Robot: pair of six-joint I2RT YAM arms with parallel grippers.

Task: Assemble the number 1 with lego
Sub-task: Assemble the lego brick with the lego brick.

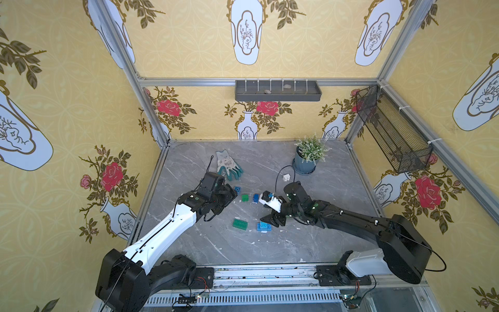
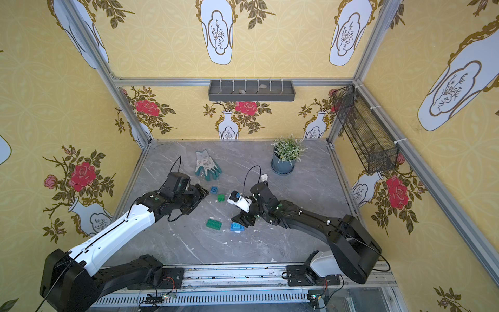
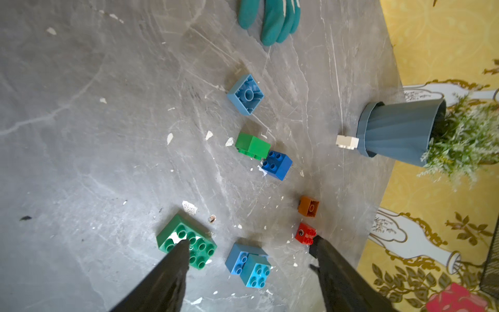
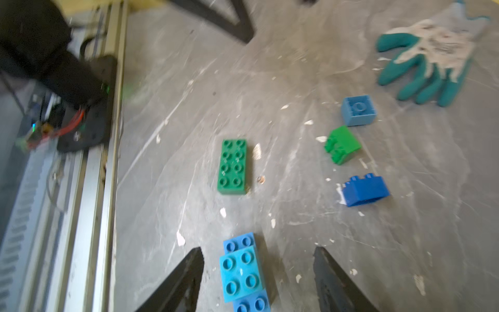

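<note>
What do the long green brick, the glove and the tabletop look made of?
Long green brick: hard moulded plastic, slightly glossy; crisp edges and round studs. Glove: soiled whitish knit fabric on the back, the rest coated matte teal, probably rubber. Tabletop: grey with white veins, smooth and scuffed; stone or printed laminate, cannot tell.

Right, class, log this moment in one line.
done: light blue brick on long blue brick | right gripper: open, not gripping them | left gripper: open, empty | long green brick: loose
</note>
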